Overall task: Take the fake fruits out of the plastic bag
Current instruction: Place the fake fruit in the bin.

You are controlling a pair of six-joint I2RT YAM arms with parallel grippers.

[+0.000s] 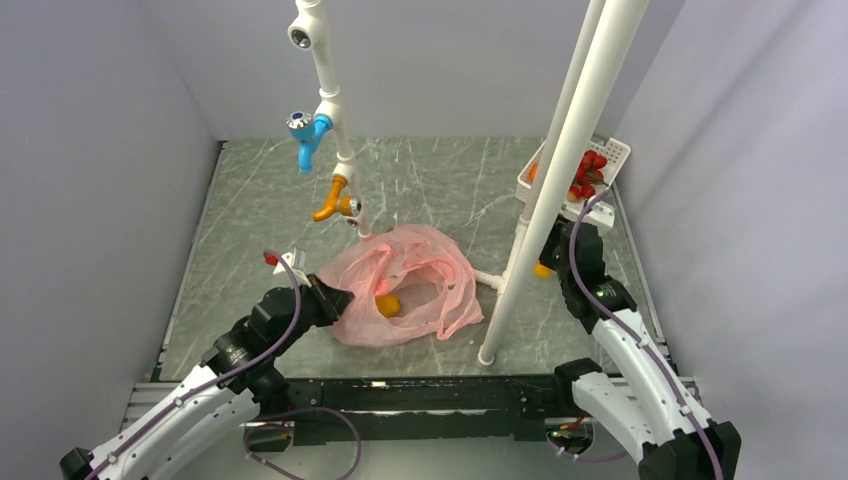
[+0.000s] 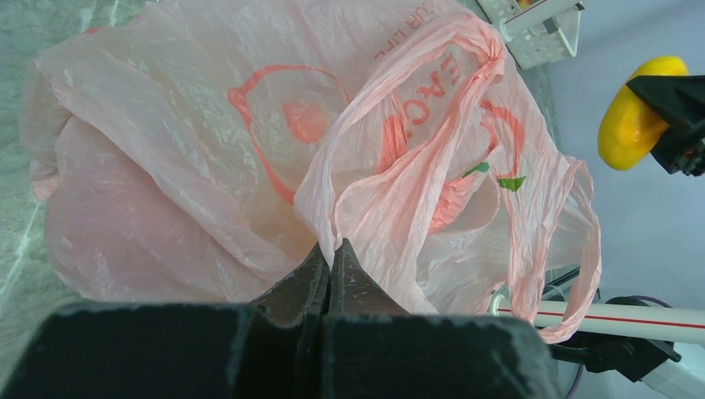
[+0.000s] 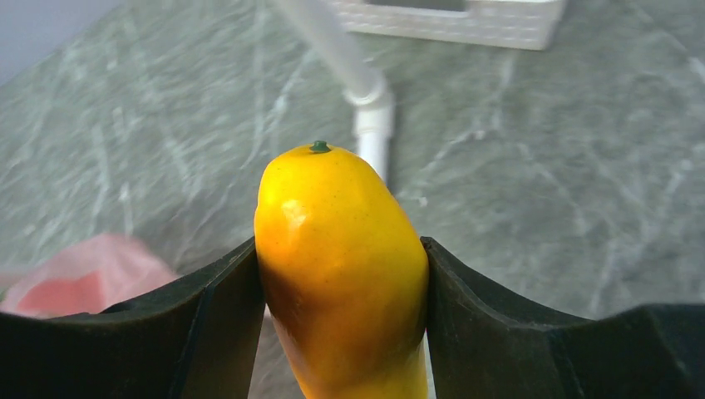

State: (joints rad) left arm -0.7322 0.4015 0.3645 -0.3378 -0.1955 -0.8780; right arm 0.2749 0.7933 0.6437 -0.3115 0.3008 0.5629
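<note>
The pink plastic bag (image 1: 410, 280) lies crumpled mid-table; it fills the left wrist view (image 2: 208, 166). An orange fruit (image 1: 388, 305) shows inside its mouth. My left gripper (image 1: 335, 298) is shut on the bag's near edge, jaws pinching a fold of film (image 2: 332, 249). My right gripper (image 1: 548, 262) is right of the white pole, above the table, shut on a yellow-orange fruit (image 3: 341, 266), which also shows in the left wrist view (image 2: 636, 112). Red fruits (image 1: 588, 170) and an orange one lie in the white basket (image 1: 612, 150).
A white pipe frame with a slanted pole (image 1: 560, 180) and its foot (image 1: 487, 355) stands between bag and right arm. A pipe with blue (image 1: 308, 135) and orange (image 1: 335, 200) taps hangs behind the bag. Grey walls enclose the marbled table (image 1: 250, 220).
</note>
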